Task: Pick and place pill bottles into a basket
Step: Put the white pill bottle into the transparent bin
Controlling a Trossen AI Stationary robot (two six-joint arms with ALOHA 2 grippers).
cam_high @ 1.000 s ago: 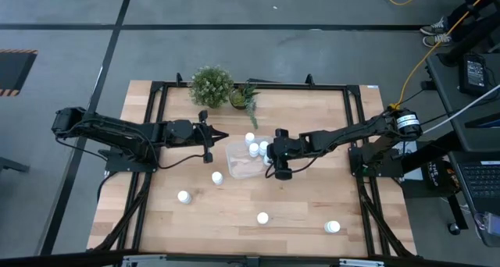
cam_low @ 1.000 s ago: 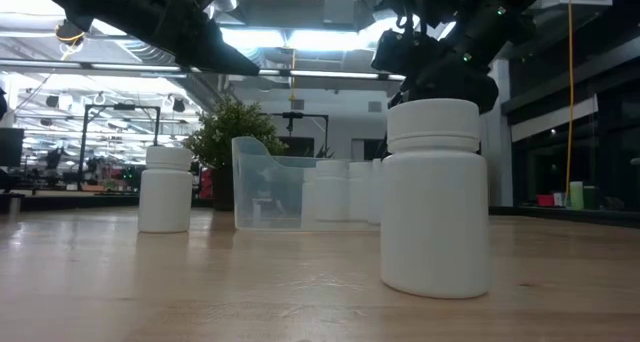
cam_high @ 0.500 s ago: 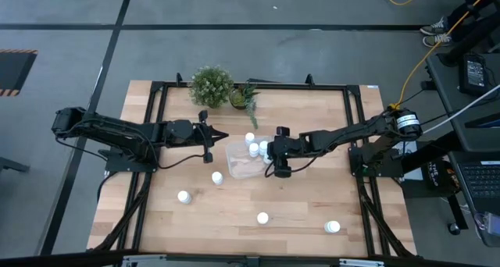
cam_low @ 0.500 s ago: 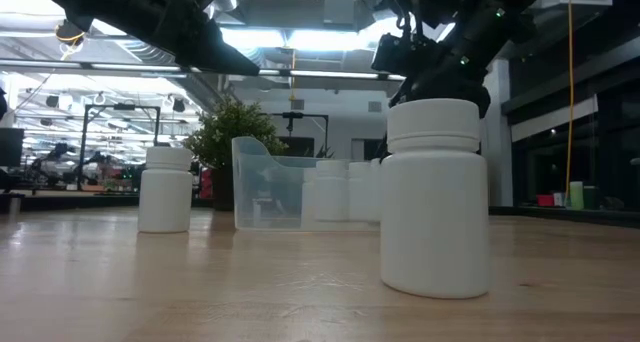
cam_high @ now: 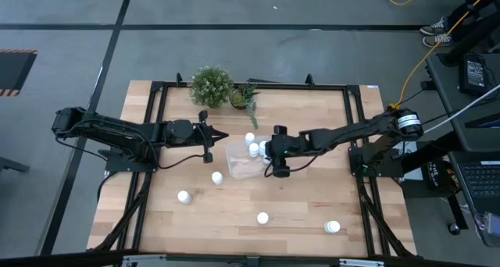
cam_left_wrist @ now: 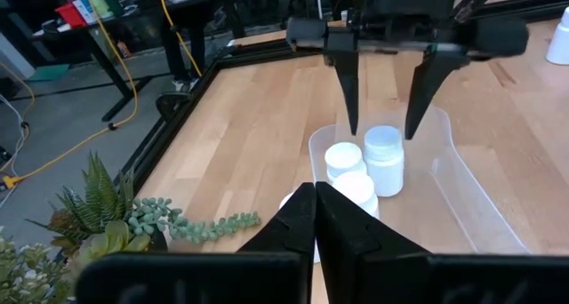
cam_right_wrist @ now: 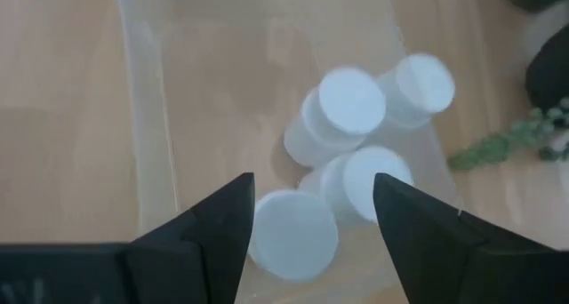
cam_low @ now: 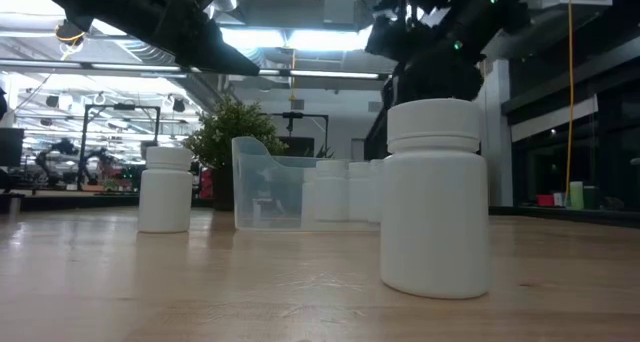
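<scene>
Right claw (cam_left_wrist: 382, 122) fingers apart, pointing down over basket (cam_left_wrist: 462, 175) and pill bottles (cam_left_wrist: 383, 160); left claw (cam_high: 225, 136) pinched together, empty

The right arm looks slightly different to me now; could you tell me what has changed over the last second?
The right hand has risen a little, over the clear basket, its fingers open above the bottles there, holding nothing. The left hand stayed shut and still beside the basket. The four pill bottles on the table have not moved.
</scene>
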